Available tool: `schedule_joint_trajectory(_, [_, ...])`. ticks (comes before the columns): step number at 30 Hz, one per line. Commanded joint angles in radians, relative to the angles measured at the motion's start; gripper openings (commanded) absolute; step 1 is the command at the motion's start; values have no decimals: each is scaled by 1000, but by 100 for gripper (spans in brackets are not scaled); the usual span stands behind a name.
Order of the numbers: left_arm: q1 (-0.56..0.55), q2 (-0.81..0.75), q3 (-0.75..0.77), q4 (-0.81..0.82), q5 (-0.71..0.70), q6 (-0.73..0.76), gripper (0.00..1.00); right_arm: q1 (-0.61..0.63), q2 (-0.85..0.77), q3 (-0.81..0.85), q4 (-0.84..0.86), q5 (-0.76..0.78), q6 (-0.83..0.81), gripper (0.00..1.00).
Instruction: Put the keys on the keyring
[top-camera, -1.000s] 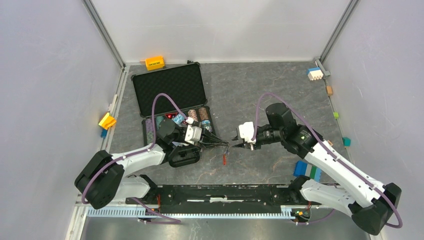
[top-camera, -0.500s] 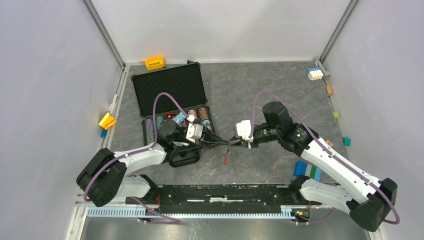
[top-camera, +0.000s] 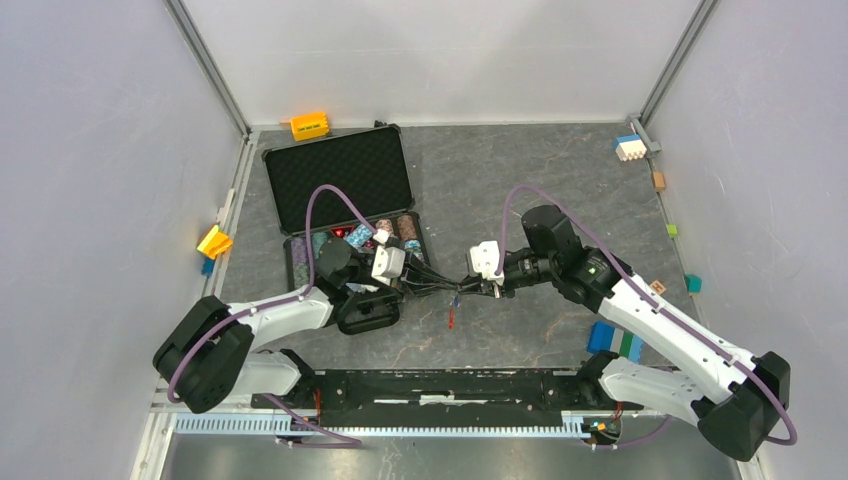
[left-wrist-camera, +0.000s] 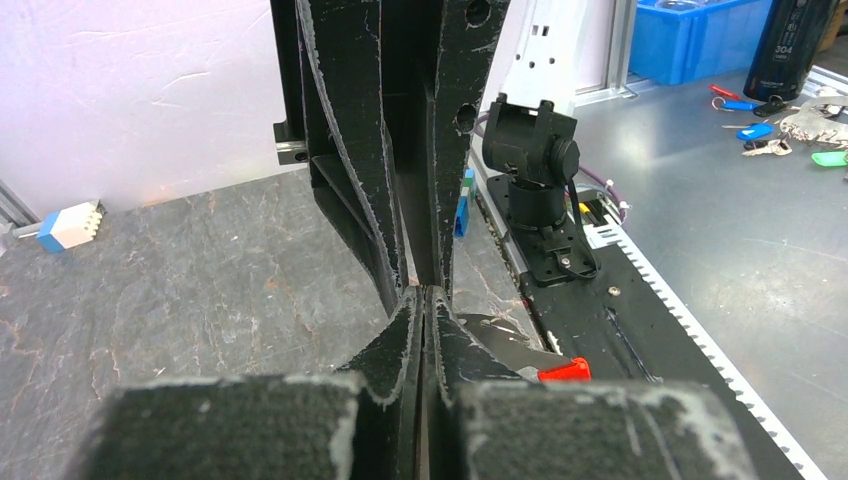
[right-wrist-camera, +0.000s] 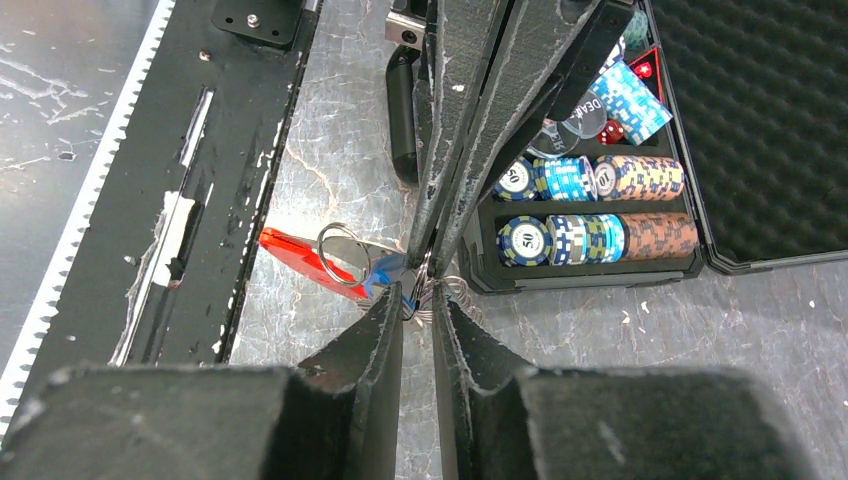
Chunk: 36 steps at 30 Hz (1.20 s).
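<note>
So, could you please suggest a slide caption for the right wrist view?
The right claw, slightly open, meets the shut left claw at the red-tagged keyring, beside the open poker-chip case.

The right tool (top-camera: 464, 289) has barely moved, its narrower jaws meeting the left tool (top-camera: 447, 291) at the keyring (right-wrist-camera: 300, 255).

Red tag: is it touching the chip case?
Apart. Right wrist view shows a wide gap between the red tag and the chip case.

From above and behind I look steeply down on the whole grey stone-patterned table (top-camera: 520, 180). My wrist views sit close, facing each other, sharing the flat red strip (left-wrist-camera: 563, 371) (right-wrist-camera: 300, 258).
</note>
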Motion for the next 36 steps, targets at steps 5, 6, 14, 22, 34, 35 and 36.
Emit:
schedule_joint_trajectory(5, [-5,4,22,62,-23,-24,2,3,-1,2,41,-31,25,22])
schedule_joint_trajectory(6, [-4,4,22,62,-23,-26,2,3,-1,2,41,-31,25,22])
schedule_joint_trajectory(14, [-4,8,22,61,-24,-24,2,3,-4,4,44,-35,30,13])
schedule_joint_trajectory(22, [-4,8,21,60,-26,-26,2,3,-8,-2,62,-26,49,0])
schedule_joint_trajectory(34, [11,-44,66,-236,-53,189,38,61,15,101,-87,286,31,0])
schedule_joint_trajectory(35, [14,-49,76,-265,-66,203,43,73,24,111,-107,320,23,0])
schedule_joint_trajectory(36, [15,-57,87,-302,-81,229,48,85,32,122,-125,357,17,0])
